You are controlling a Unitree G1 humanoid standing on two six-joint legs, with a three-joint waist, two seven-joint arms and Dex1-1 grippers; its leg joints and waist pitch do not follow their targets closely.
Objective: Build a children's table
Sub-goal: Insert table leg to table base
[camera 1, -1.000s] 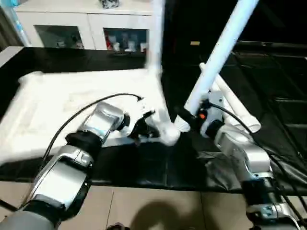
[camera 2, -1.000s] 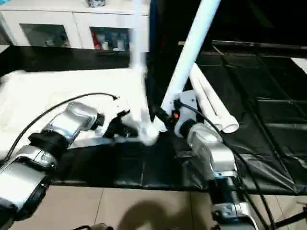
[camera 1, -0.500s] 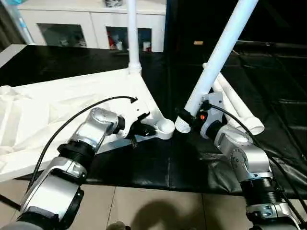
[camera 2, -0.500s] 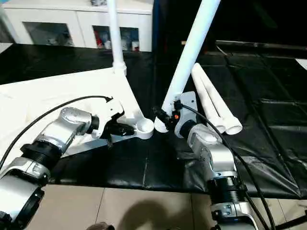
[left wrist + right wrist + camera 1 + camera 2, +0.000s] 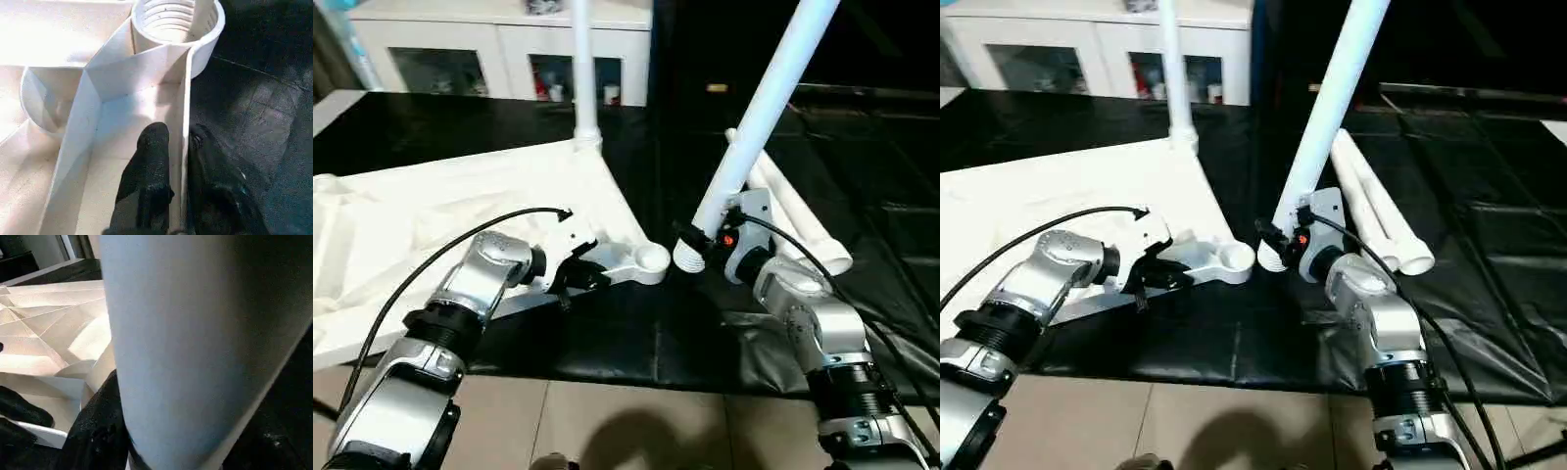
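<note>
The white table top [image 5: 440, 211] lies ribbed side up on the black mat. One leg [image 5: 583, 69] stands upright in its far corner socket. My left gripper [image 5: 178, 142] straddles the thin rim wall a little back from the near corner socket [image 5: 652, 258]. One finger is inside the rim and one outside, close to it and narrowly open. My right gripper [image 5: 705, 240] is shut on a second leg [image 5: 759, 113] near its thick end. That leg tilts up to the right, and its end hangs just right of the near socket. Two more legs [image 5: 803, 220] lie on the mat behind my right arm.
A white glass-door cabinet [image 5: 460, 49] stands along the back. The black mat [image 5: 636, 333] ends in front of me, where the tiled floor [image 5: 636, 431] begins. Cables run along both forearms.
The view has steadied after a blurred head move. Over the last half second my left gripper has slid back along the rim, away from the near socket. The right arm and its leg have barely moved.
</note>
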